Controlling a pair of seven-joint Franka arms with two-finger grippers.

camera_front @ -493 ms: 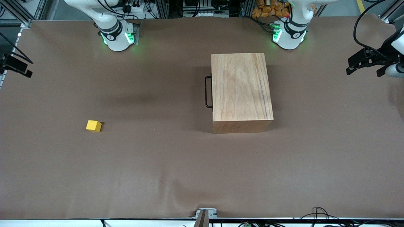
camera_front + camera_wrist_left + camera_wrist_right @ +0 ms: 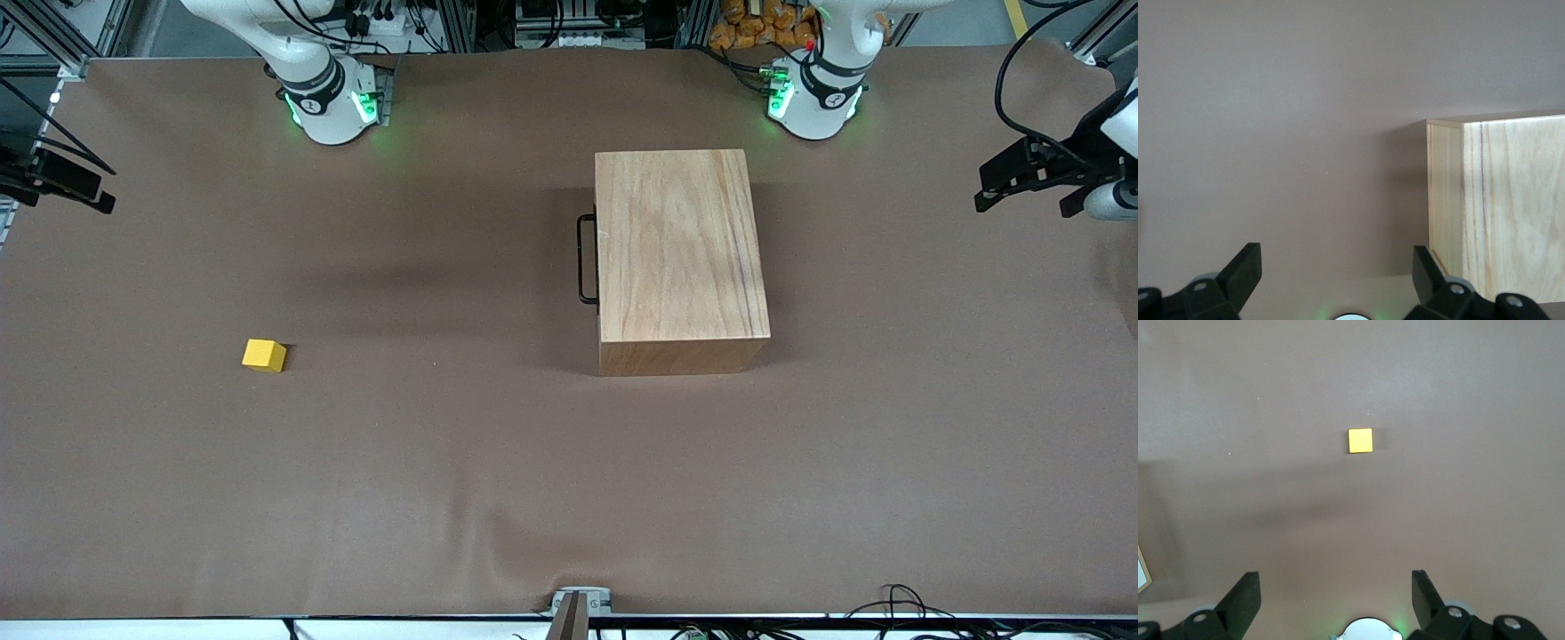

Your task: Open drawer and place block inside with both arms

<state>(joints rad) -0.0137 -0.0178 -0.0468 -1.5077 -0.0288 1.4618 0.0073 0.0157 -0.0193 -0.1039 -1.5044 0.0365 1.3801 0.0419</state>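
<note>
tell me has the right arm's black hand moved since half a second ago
Yes. In the front view the right arm's black hand has shifted inward over the table edge, toward the small yellow cube, which stayed put.

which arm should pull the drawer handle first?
Probably left, though the handle faces the right arm's end of the table. The left gripper, open, views the wooden box from its handleless side.
</note>
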